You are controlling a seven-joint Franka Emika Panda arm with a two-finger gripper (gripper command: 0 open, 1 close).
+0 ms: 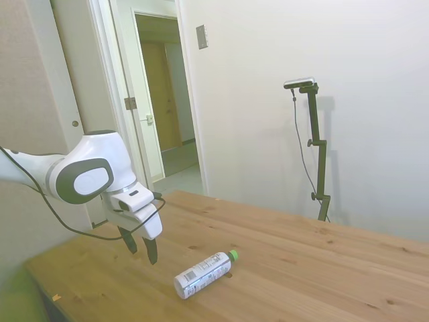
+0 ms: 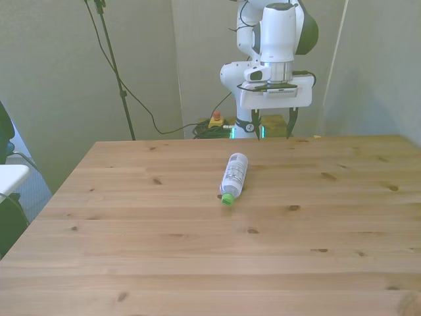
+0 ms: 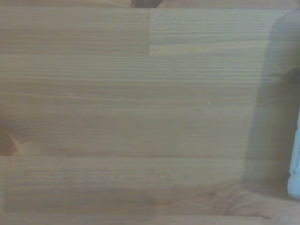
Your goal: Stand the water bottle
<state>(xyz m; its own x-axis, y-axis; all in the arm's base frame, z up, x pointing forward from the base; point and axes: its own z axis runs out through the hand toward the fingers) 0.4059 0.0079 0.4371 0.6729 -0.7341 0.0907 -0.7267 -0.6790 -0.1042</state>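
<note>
Green-capped water bottle (image 2: 234, 175) lies on its side on the table (image 2: 197, 263); tool (image 2: 272, 125) hovers open, empty.

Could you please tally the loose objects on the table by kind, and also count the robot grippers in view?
Water bottle: 1, lying on its side on the table, green cap toward the camera in the front view.
Gripper: 1, open, empty, above the table's far edge.
Total: 2.
</note>
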